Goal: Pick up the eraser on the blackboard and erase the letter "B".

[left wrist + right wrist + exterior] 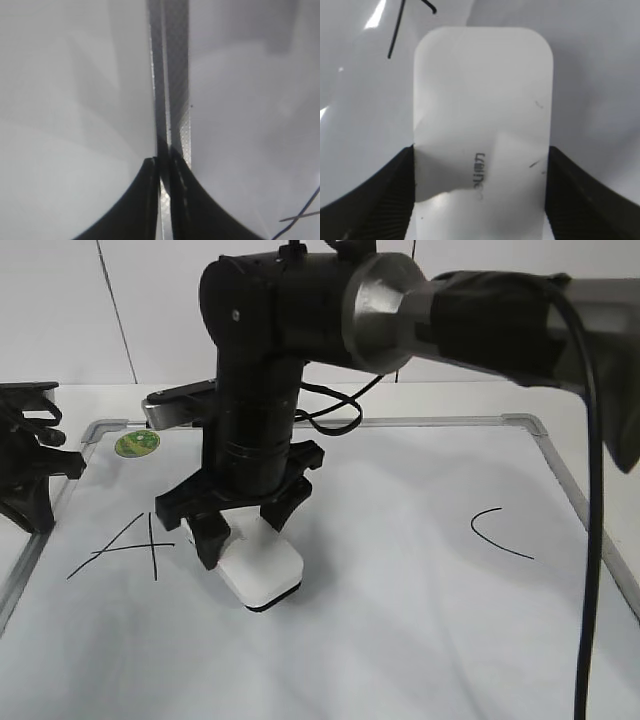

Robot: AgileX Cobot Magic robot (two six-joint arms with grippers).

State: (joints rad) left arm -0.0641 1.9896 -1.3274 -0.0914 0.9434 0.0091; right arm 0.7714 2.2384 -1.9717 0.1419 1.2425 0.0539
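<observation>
Right end effector (238, 530): clamped on both long sides of the white eraser (262, 568), which is held above the blackboard (400, 640) between "A" (125, 545) and "C" (497, 533). Left end effector (164, 200): fingers pressed together over the board's left frame rail (172, 75), holding nothing.

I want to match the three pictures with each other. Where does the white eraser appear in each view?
Exterior view: the eraser is held above the blackboard, lower centre-left, between the right gripper fingers.
Left wrist view: not in it; only the board's frame and the shut left gripper.
Right wrist view: it fills the centre, fingers at both sides.
Shared landmark: the letter "A", beside the eraser.
</observation>
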